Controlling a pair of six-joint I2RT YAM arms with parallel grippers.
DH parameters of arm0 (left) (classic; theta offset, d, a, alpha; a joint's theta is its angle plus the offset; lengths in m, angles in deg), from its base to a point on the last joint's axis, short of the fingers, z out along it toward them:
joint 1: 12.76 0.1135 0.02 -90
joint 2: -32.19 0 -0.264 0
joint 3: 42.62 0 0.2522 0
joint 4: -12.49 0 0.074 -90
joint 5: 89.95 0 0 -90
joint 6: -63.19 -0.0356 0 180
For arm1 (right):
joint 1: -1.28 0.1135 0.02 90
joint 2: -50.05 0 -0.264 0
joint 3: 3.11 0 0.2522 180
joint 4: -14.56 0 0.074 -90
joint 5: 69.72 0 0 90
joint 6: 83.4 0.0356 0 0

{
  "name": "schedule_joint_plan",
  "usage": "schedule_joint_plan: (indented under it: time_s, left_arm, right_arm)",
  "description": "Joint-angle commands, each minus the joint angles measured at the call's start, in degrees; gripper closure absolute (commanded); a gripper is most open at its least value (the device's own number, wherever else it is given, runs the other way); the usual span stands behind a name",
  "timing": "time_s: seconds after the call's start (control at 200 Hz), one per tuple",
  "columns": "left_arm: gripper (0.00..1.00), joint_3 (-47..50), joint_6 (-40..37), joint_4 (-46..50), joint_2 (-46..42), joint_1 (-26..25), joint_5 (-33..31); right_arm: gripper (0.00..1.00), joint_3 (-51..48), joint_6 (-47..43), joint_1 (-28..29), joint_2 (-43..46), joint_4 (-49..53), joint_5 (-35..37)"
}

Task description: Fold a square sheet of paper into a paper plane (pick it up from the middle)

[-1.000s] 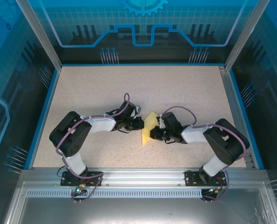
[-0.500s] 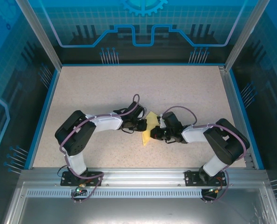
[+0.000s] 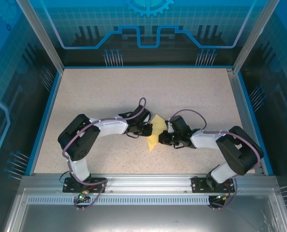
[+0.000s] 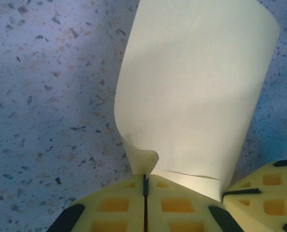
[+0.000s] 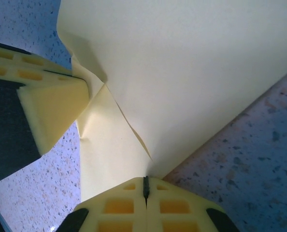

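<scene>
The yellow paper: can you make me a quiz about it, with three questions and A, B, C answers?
1. Where is the sheet of paper?
A) In the far left corner.
B) In the middle of the table, between both grippers.
C) On the metal rail.

2. What colour is it?
A) Pale yellow.
B) Red.
C) Green.

3. What are the left gripper and right gripper doing?
A) Both wide open.
B) Resting far from the paper.
C) Both shut on the paper.

Answers:
1 B: the top view shows it between the grippers.
2 A: it looks pale yellow in every view.
3 C: each wrist view shows closed fingers pinching the paper.
</scene>
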Motion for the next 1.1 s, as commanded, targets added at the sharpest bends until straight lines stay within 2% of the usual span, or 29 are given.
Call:
schedule_joint_plan:
  time_s: [0.0, 0.58, 1.095]
  left_arm:
    - [0.92, -1.8, -0.3, 1.5, -0.2, -0.4, 1.2]
    - [0.92, -4.9, 3.2, 0.3, 2.4, -0.3, 7.9]
    - [0.92, -4.3, 7.8, -5.7, 5.4, -0.3, 11.8]
  right_arm:
    - [0.97, 2.0, -1.3, -0.8, -2.0, 1.2, 0.1]
    - [0.97, 2.0, -2.1, -0.8, -4.1, 1.0, -0.6]
    - [0.98, 1.0, -2.1, -0.9, -3.9, -1.7, -1.1]
